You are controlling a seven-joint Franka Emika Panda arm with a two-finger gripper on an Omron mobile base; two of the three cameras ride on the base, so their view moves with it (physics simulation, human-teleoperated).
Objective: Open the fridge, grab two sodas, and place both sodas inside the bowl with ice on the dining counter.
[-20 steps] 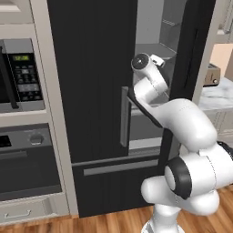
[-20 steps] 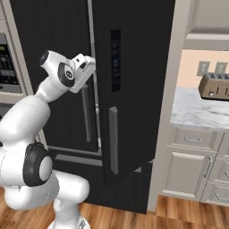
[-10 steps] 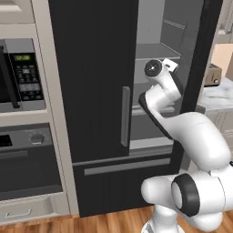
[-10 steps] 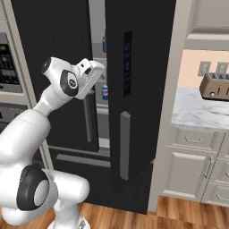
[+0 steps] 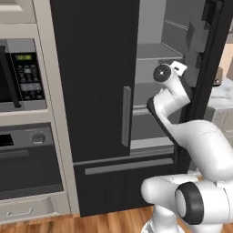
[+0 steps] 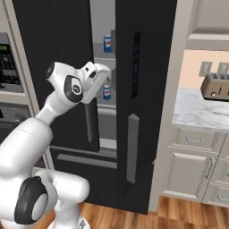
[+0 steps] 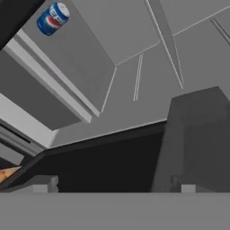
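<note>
The fridge (image 5: 95,91) stands with its left door shut and its right door (image 6: 138,103) swung out toward the robot, so that a tall narrow gap of grey interior shows between the two doors; in the left base view the gap is wider, bounded on the left by the shut door's straight edge with its grey bar handle (image 5: 126,116) and on the right by the thin black edge of the open door (image 5: 207,68); grey shelves (image 5: 159,51) run across inside it.

The gripper (image 6: 102,76) sits at the mouth of that gap, just in front of the shelves, between the shut door's edge and the open door's inner face; its jaws stand spread wide with nothing between them; in the hand view the two finger tips (image 7: 42,183) rise far apart at the bottom, over a dark door edge and the slanting shelf lines of the fridge.

Two sodas stand inside the fridge, one above the other on separate shelves: the upper soda (image 6: 108,44) is clear above the gripper, the lower soda (image 6: 106,92) just behind and below it, partly covered by the hand; one can (image 7: 53,18) shows in the hand view, far up in the corner and well apart from the finger tips.

Left of the fridge sit a microwave (image 5: 20,75) and an oven (image 5: 27,159); right of it a marble counter (image 6: 201,114) carries a toaster (image 6: 215,87).
</note>
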